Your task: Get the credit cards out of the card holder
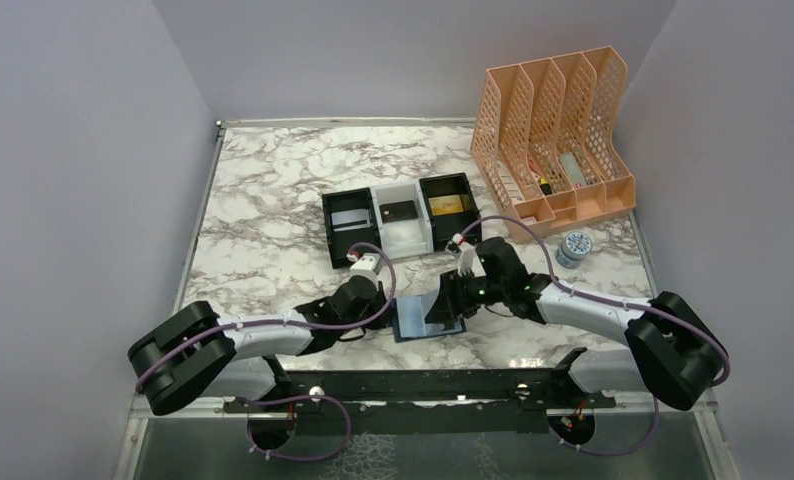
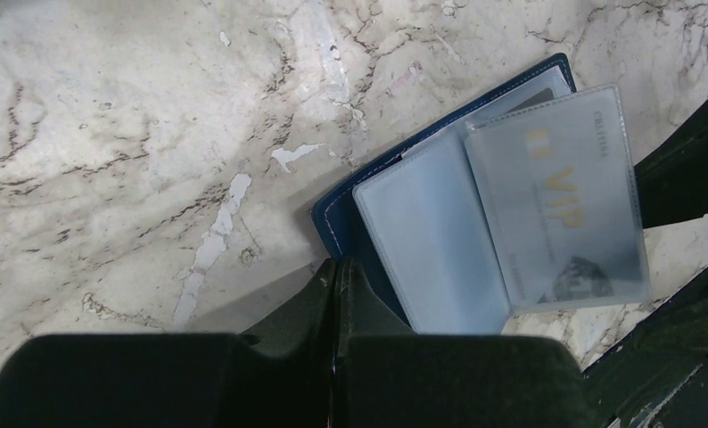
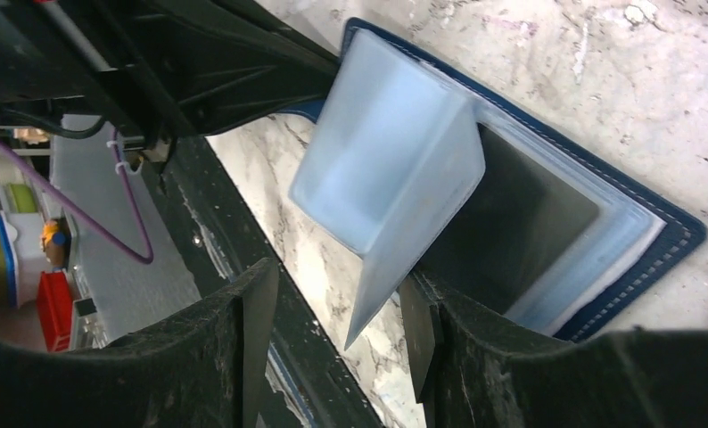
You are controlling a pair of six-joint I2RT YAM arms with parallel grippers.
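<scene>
The navy card holder [image 1: 428,320] lies open on the marble between my grippers. In the left wrist view its pale blue pockets [image 2: 440,241] fan out, and a card with gold "VIP" lettering [image 2: 560,201] shows through one translucent pocket. My left gripper [image 2: 337,272] is shut on the holder's navy cover edge [image 2: 333,227]. My right gripper [image 3: 337,343] is open, its fingers either side of a raised pocket leaf [image 3: 386,160] with a dark face behind it. A silver card [image 1: 350,219], a dark card [image 1: 398,211] and a gold card [image 1: 446,206] lie in the tray.
The black-and-white three-compartment tray [image 1: 403,238] stands just beyond the grippers. A tall peach file rack [image 1: 553,130] is at the back right, with a small round tin [image 1: 574,246] in front of it. A black rail [image 1: 413,385] runs along the near table edge.
</scene>
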